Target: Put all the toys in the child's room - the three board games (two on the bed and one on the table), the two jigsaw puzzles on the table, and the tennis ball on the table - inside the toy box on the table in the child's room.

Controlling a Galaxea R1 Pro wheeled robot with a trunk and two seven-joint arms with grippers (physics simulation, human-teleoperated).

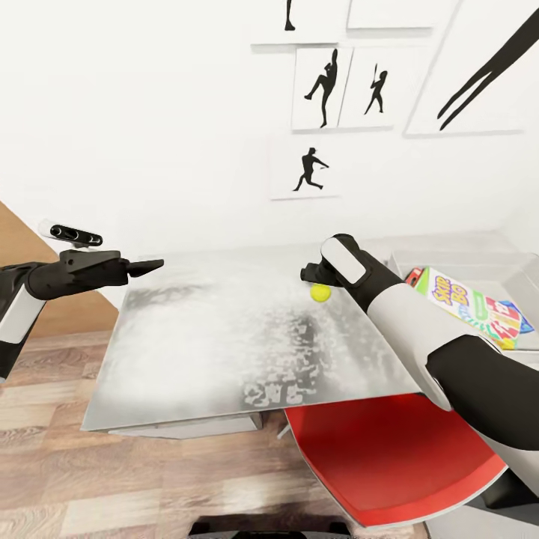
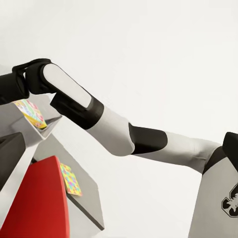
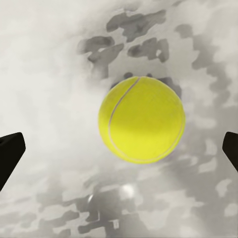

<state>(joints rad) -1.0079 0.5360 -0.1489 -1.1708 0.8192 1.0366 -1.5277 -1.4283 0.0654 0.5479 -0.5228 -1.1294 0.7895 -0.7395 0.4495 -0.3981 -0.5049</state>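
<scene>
The tennis ball (image 1: 320, 293) (image 3: 141, 119), small and yellow-green, rests on the pale mottled table (image 1: 224, 337). My right gripper (image 1: 309, 275) (image 3: 119, 153) hovers just above it, open, one dark fingertip on each side and neither touching. At the table's right end stands the light grey toy box (image 1: 524, 271) with the "SKIP BO" board game (image 1: 479, 307) lying inside. My left gripper (image 1: 147, 266) hangs open and empty over the table's left end. In the left wrist view a thin patchwork jigsaw puzzle (image 2: 71, 179) lies on a grey surface beside a red seat.
A red chair (image 1: 389, 457) (image 2: 34, 198) is tucked under the table's near right corner, below my right arm. A white wall with black sports-silhouette pictures (image 1: 323, 88) rises right behind the table. Wood-plank floor (image 1: 90, 479) lies to the near left.
</scene>
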